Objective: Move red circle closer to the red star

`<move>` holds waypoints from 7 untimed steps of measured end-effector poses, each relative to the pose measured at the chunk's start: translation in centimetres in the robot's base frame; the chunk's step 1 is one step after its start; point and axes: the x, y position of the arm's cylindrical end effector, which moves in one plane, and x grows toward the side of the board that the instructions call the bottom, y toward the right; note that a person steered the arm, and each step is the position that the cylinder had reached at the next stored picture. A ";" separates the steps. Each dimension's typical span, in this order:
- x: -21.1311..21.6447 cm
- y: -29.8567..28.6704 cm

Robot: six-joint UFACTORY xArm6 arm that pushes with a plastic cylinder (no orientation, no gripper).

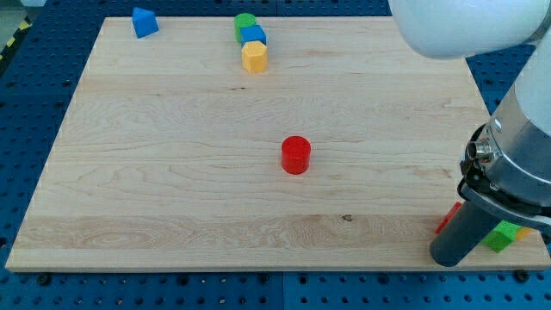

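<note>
Red circle [295, 155]: a short upright cylinder standing alone near the middle of the board [172, 172], clear wood on every side. Judged light and rigid, with a flat base that should slide readily on the smooth wood. The round wall gives no flat face to push on — contact off its centre line would likely let it roll aside and slip off course. Best contact, in my judgement, is low on the side facing away from the star, on the line through its centre.

Red star [448, 217]: only a sliver of red shows at the board's lower right corner, just beside the rod; its shape cannot be confirmed from here. A green block [502, 235] sits next to it, also largely hidden, with a hint of yellow at its edge.

My tip [449, 258]: it rests at the board's bottom right edge, well apart from the circle and close against the red sliver. There is no gripper on this rig, so nothing opens, closes or holds; the rod touches no block that I can verify.

Elsewhere: a blue block [144, 21] at the top left corner; a cluster at top centre of a green block [244, 23], a blue block [254, 35] and a yellow block [255, 57], touching or nearly so, far from the working path.

Task status: not begun — circle and star stand well apart.
</note>
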 end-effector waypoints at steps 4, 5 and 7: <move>-11.1 -22.1; -13.2 -22.3; -13.2 -14.4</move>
